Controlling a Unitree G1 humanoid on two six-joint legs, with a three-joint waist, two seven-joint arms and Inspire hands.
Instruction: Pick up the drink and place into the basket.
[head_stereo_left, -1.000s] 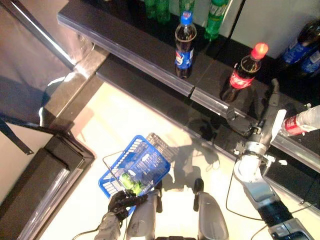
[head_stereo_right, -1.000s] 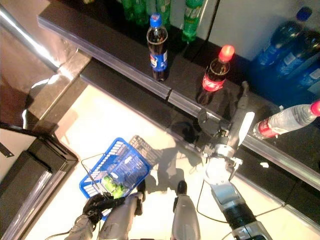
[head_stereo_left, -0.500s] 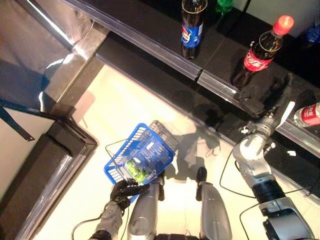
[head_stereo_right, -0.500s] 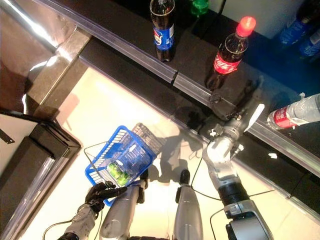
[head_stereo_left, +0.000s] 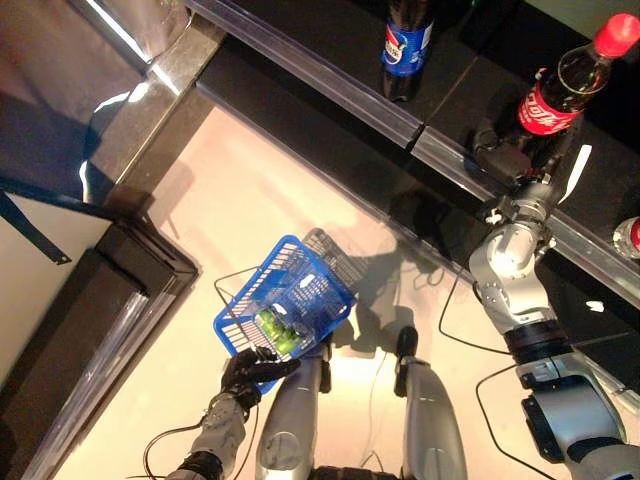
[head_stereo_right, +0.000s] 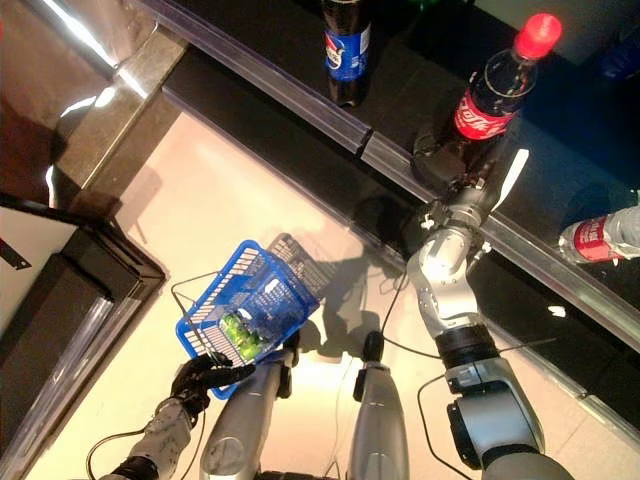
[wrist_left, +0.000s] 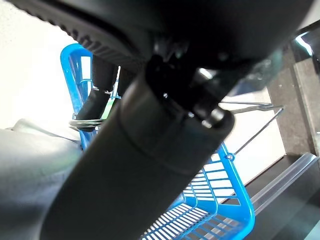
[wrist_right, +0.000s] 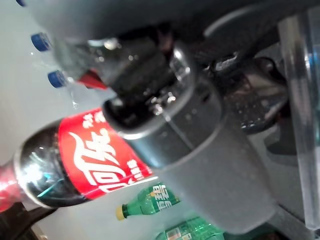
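A cola bottle with a red cap and red label (head_stereo_left: 548, 100) stands on the dark shelf (head_stereo_left: 470, 95). My right hand (head_stereo_left: 503, 158) is at its base, with dark fingers on one side and the straight white-covered thumb (head_stereo_left: 577, 174) on the other. The fingers look open. The bottle (wrist_right: 90, 160) also shows close beside the thumb in the right wrist view. My left hand (head_stereo_left: 250, 368) is shut on the wire handles (wrist_left: 250, 107) of the blue basket (head_stereo_left: 305, 285), which hangs low at the left. A green drink (head_stereo_left: 272, 328) lies in it.
A blue-labelled cola bottle (head_stereo_left: 405, 45) stands further left on the shelf. A clear bottle with a red label (head_stereo_right: 605, 235) lies at the right. Green bottles (wrist_right: 150, 200) stand behind. A clear rail (head_stereo_left: 330, 75) edges the shelf. A dark counter (head_stereo_left: 110, 300) stands at the left.
The camera has shifted. My right hand has reached further in, so its thumb and fingers now flank the red-capped cola bottle's base. The blue basket still hangs from my left hand.
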